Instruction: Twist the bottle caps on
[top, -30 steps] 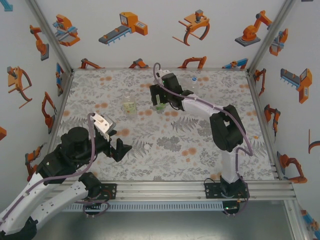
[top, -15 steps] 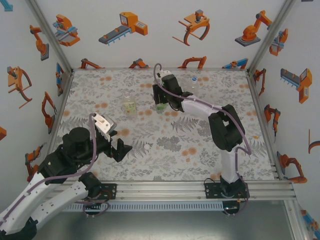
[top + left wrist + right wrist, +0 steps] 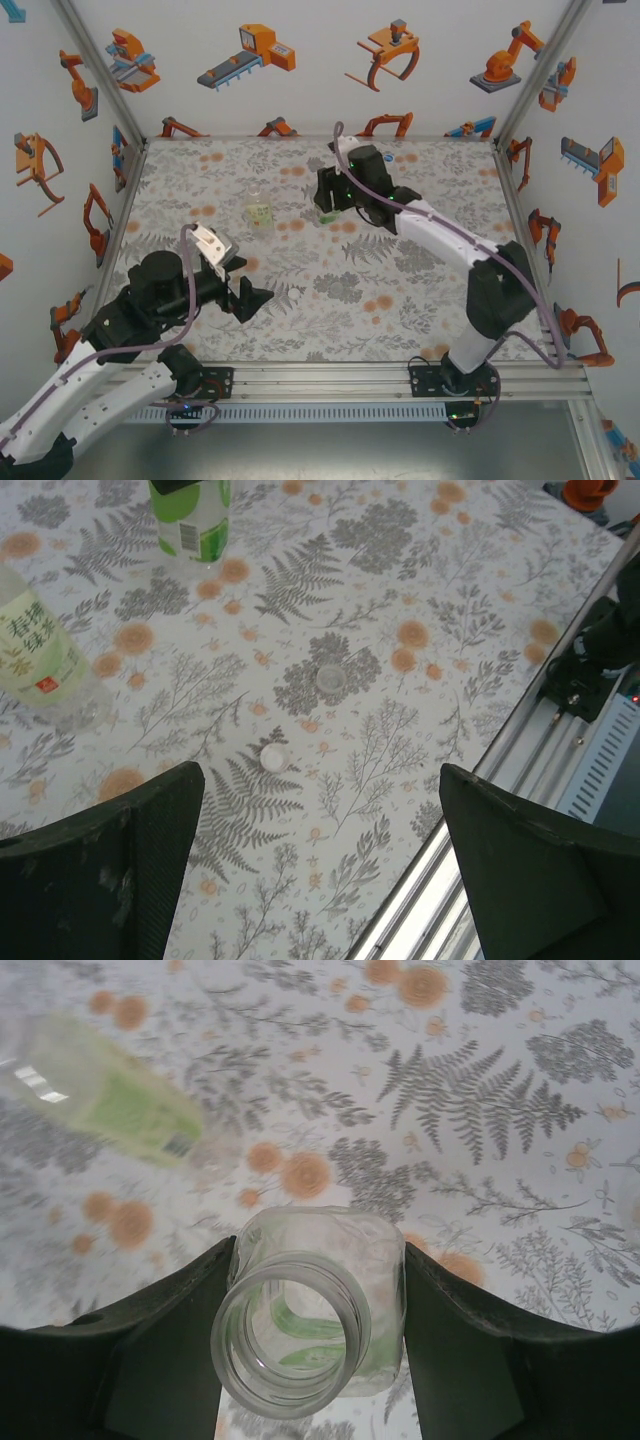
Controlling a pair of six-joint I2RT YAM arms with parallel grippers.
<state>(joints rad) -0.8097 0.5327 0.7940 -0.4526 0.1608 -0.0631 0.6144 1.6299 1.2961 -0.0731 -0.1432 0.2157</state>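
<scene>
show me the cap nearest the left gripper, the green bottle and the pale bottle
nearest cap [image 3: 272, 757], left wrist view, centre of its top
green bottle [image 3: 322, 1235], right wrist view, shoulder above its mouth
pale bottle [image 3: 40, 645], left wrist view, its printed label

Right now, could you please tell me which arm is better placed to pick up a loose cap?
Left. Its open end effector hovers above two loose caps on the table, while the right end effector is closed around the uncapped green bottle, so it is occupied.
</scene>
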